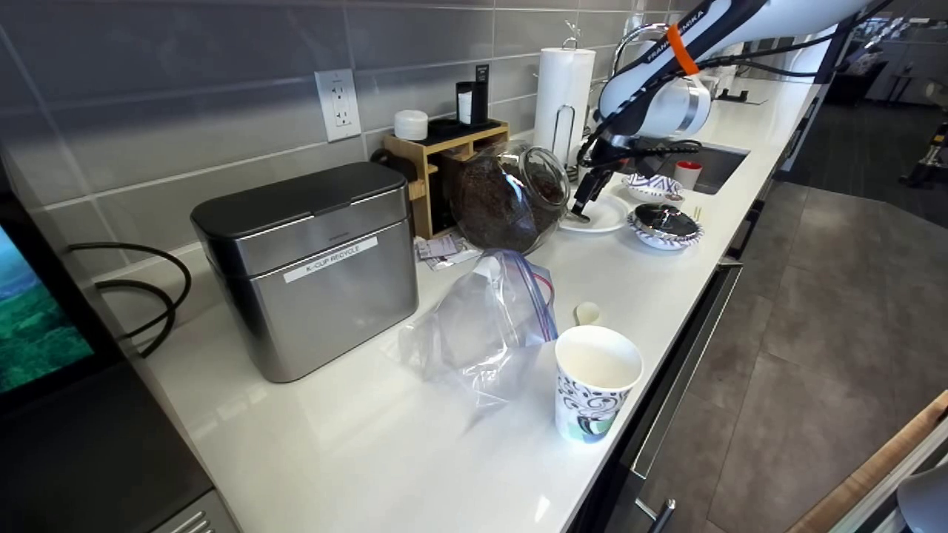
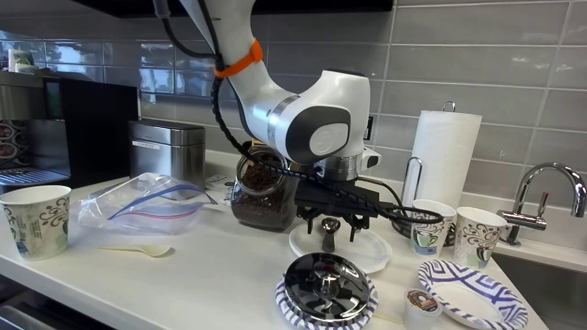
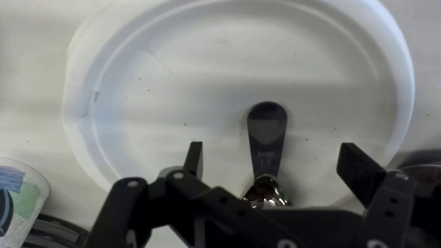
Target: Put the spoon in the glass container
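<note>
A metal spoon with a short dark handle (image 3: 267,137) lies on a white plate (image 3: 237,51); it also shows in an exterior view (image 2: 328,243). My gripper (image 3: 272,156) is open above the plate, with one finger on each side of the spoon, apart from it. The gripper's body hides part of the spoon's bowl in the wrist view. The glass container (image 2: 263,211) is a tilted jar with dark ground contents and an open round mouth; it also shows in an exterior view (image 1: 503,200). A pale plastic spoon (image 2: 155,250) lies on the counter.
A chrome lid (image 2: 326,286) rests on a patterned bowl in front of the plate. Paper cups (image 2: 426,229) and a paper towel roll (image 2: 445,156) stand beside the plate. A plastic bag (image 1: 489,318), a steel bin (image 1: 333,281) and a paper cup (image 1: 592,385) are farther along the counter.
</note>
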